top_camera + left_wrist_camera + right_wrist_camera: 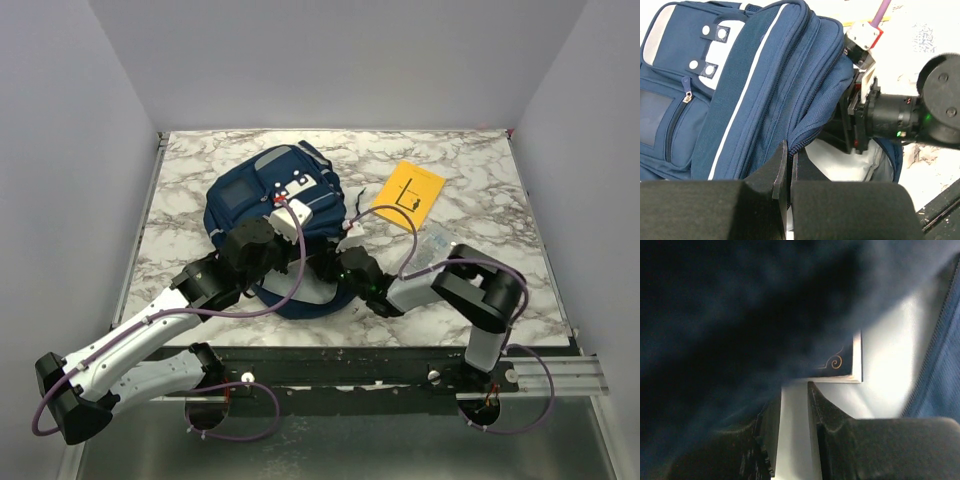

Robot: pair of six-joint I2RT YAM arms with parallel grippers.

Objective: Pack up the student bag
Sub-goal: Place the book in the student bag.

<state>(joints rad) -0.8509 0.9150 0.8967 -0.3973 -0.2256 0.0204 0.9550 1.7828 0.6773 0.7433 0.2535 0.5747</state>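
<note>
Navy blue fabric backpack (250, 200) — mouth open.
Left gripper (786, 151) is clamped on its zip edge; right gripper (794, 390) is pushed inside — jaws narrowly parted.

yellow card (411, 191) flat on marble table (480, 165) | clear pouch (437, 243) near it

Top view overlooks the tabletop (200, 170); wrist views peer closely past left claw (788, 165) and right claw (794, 410) at the shared student bag (255, 195).

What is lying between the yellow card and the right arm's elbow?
A clear plastic pouch lies there, flat on the table; the top view shows it.
</note>
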